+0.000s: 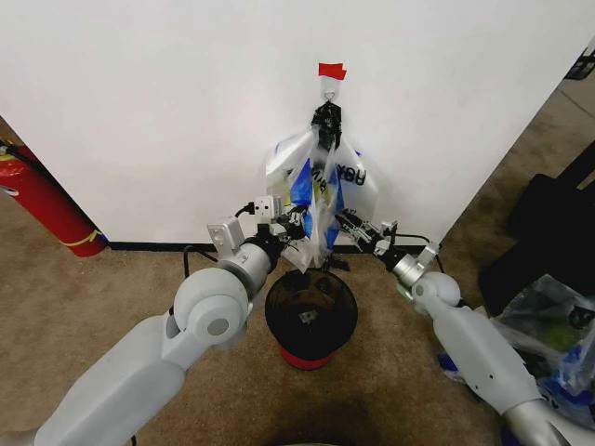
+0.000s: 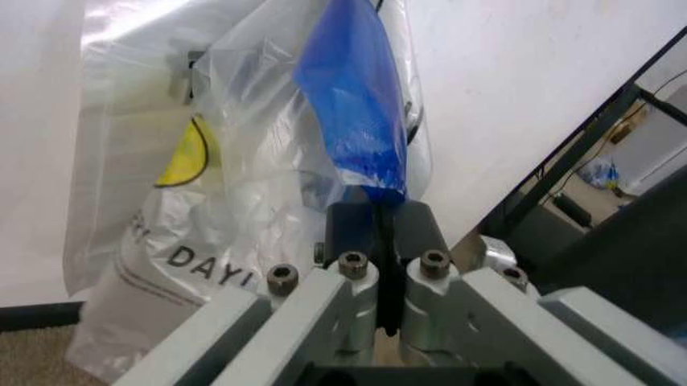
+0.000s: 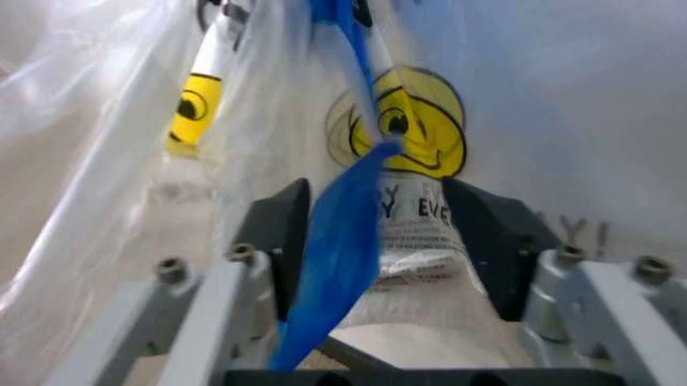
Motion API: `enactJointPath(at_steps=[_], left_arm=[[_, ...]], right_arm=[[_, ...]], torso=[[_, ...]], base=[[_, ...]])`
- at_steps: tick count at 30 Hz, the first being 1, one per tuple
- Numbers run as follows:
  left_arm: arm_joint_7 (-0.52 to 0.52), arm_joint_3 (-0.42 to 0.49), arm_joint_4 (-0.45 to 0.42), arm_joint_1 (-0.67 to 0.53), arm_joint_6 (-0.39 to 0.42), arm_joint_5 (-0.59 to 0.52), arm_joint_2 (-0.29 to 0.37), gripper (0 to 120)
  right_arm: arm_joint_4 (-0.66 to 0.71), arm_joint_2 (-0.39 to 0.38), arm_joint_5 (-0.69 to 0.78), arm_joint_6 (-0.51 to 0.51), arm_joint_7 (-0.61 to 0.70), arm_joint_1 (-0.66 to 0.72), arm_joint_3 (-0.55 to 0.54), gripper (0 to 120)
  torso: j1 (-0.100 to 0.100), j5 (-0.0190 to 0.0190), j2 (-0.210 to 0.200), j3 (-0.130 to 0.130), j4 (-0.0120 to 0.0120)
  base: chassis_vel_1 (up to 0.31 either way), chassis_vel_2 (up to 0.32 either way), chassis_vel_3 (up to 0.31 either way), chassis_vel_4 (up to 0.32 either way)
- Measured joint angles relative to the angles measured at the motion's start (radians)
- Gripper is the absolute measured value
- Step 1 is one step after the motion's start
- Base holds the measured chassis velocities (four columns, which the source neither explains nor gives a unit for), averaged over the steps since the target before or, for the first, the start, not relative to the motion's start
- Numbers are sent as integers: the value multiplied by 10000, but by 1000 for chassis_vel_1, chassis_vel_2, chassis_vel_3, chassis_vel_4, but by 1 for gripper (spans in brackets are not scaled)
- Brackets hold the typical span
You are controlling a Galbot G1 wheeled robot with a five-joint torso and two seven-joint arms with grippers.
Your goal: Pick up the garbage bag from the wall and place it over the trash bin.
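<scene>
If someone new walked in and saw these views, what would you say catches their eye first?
Most striking is the garbage bag, with its blue patch, hanging from a hook on the white wall under a red tape mark. Both arms reach up to it: the left gripper is shut on the blue part, while the right gripper stands open around the bag. Directly below sits the trash bin, on the carpet.

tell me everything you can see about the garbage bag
The garbage bag is thin, crinkled, translucent white plastic with black lettering, yellow smileys and a blue patch. It hangs on the white wall from a hook under red tape, drooping just above the trash bin. The left end effector is shut on its blue fold; the right end effector stands open around its lower printed part.
</scene>
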Motion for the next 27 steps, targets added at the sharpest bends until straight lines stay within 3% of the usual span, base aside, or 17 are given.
enactJointPath(at_steps=[7,21,24,27], left_arm=[[12,-1,-1,-14,-8,4,11,0],[12,-118,-75,100,-15,-3,51,0],[9,-116,-100,104,-15,-4,65,0],[13,-143,-206,112,-13,-22,111,0]], right_arm=[[-352,227,20,-77,26,372,-356,65],[-800,610,65,-151,48,742,-743,10],[-743,668,73,-151,139,701,-680,1],[-516,765,123,-149,394,572,-548,0]], torso=[[0,0,0,0,1],[0,0,-2,0,0],[0,0,-2,0,0],[0,1,-2,0,1]], base=[[0,0,0,0],[0,0,0,0],[0,0,0,0],[0,0,0,0]])
